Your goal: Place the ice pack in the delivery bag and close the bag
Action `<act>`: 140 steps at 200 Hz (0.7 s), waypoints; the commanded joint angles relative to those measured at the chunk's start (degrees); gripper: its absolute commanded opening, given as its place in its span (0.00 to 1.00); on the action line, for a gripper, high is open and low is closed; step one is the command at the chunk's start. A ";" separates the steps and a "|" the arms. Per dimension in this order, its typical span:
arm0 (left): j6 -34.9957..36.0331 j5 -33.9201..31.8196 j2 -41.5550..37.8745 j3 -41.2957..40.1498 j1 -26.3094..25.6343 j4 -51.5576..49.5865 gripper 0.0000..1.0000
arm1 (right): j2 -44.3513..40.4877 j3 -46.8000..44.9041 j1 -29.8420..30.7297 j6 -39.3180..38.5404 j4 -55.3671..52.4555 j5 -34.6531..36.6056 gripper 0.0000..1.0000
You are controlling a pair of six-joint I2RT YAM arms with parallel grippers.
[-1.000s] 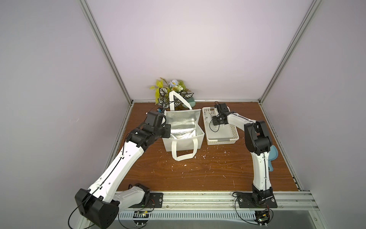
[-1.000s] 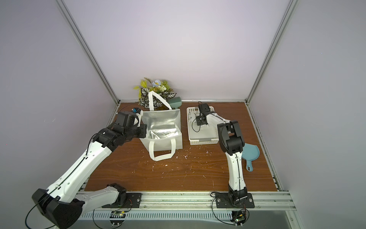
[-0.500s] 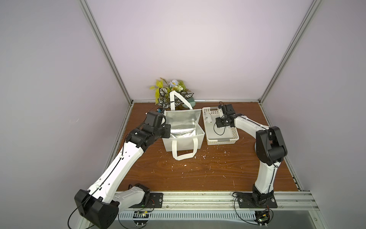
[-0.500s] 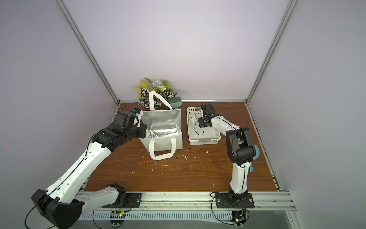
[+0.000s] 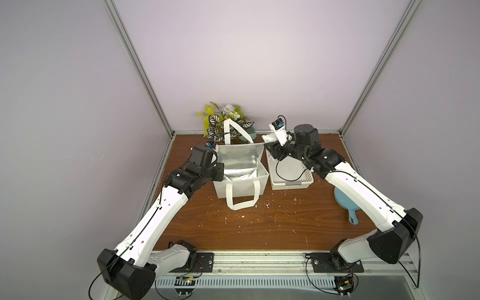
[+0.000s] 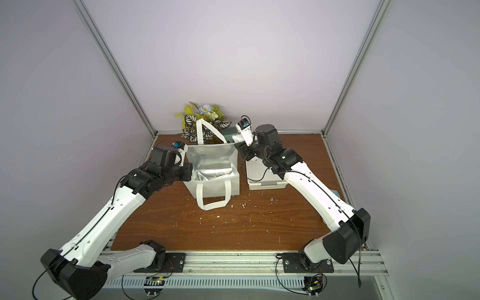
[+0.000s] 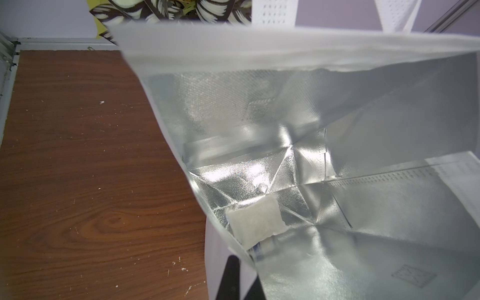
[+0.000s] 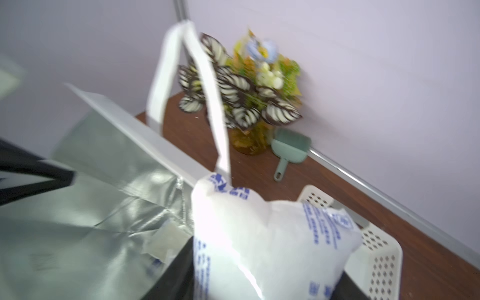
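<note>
ice pack (image 8: 272, 233): white pouch, blue print — crumpled, raised at the bag's far corner.
delivery bag (image 5: 240, 187): white, foil-lined — upright, mouth open.

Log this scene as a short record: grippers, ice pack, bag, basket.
left gripper: shut on the side wall of the bag
right gripper: shut on the ice pack, held up by the bag's rim
bag: open, foil lining showing, one whitish pouch on its floor
basket: beside the bag, partly hidden by the right arm
status: ice pack not yet in bag
</note>
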 commanded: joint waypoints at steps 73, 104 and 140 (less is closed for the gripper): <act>1.48 3.11 -2.83 0.23 0.61 0.33 0.01 | 16.28 15.75 9.72 -11.85 -12.49 -8.00 0.18; 1.48 3.21 -3.67 -0.49 0.60 0.33 0.01 | 22.04 17.58 10.42 -11.78 -14.57 -9.89 0.18; 1.03 2.92 -4.58 -0.64 0.61 0.33 0.01 | 26.23 14.86 11.09 -11.40 -14.46 -11.57 0.18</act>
